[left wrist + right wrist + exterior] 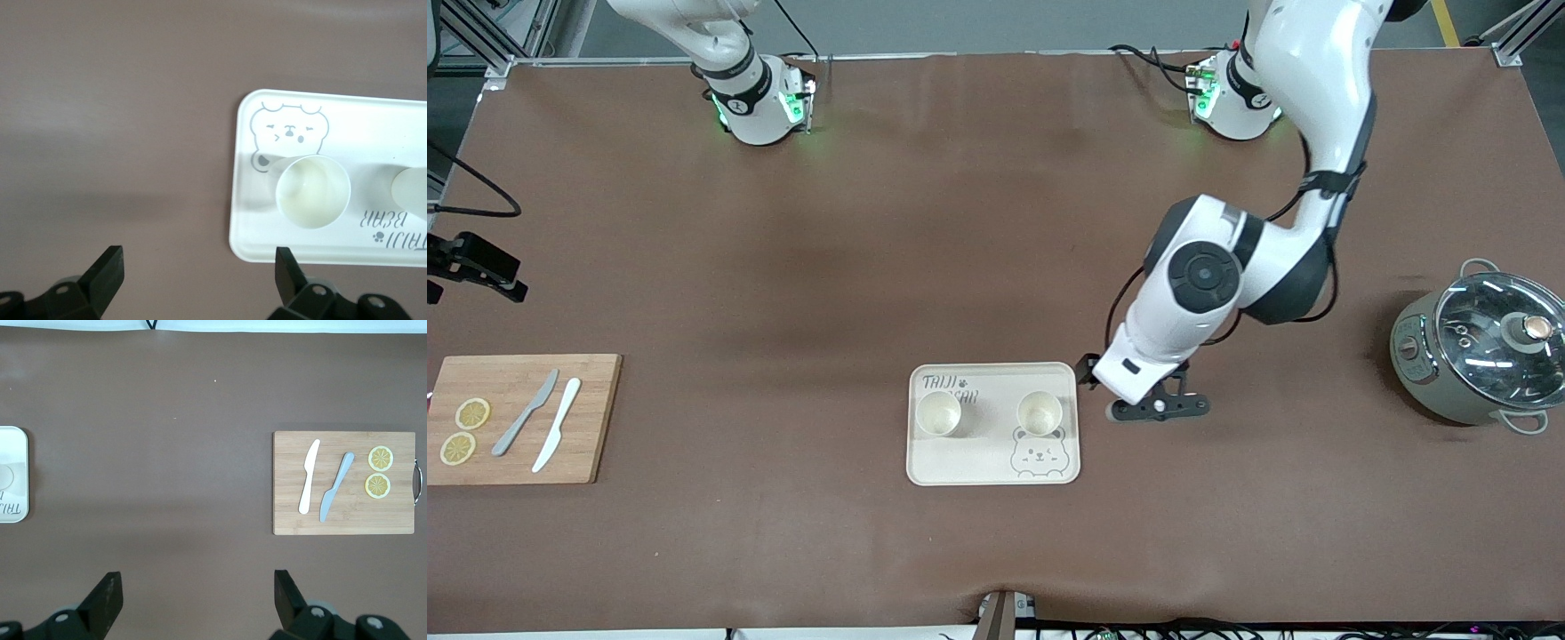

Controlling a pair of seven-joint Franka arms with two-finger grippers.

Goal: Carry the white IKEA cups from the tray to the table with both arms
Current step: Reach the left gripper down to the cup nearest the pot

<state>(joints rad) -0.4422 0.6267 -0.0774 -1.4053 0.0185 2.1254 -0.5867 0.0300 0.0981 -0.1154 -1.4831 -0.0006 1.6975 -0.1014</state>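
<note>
While both cups sit on the tray [996,462], the left gripper [1158,407], jaws wide, should straddle the cup at three o'clock [1040,412]; the right gripper [193,603] waits, equally wide.

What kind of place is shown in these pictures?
Probably a robotics lab set up as a kitchen bench: two robot arms fixed to a table covered by a brown mat, with a cutting board, a pot and cables along its edges.
</note>
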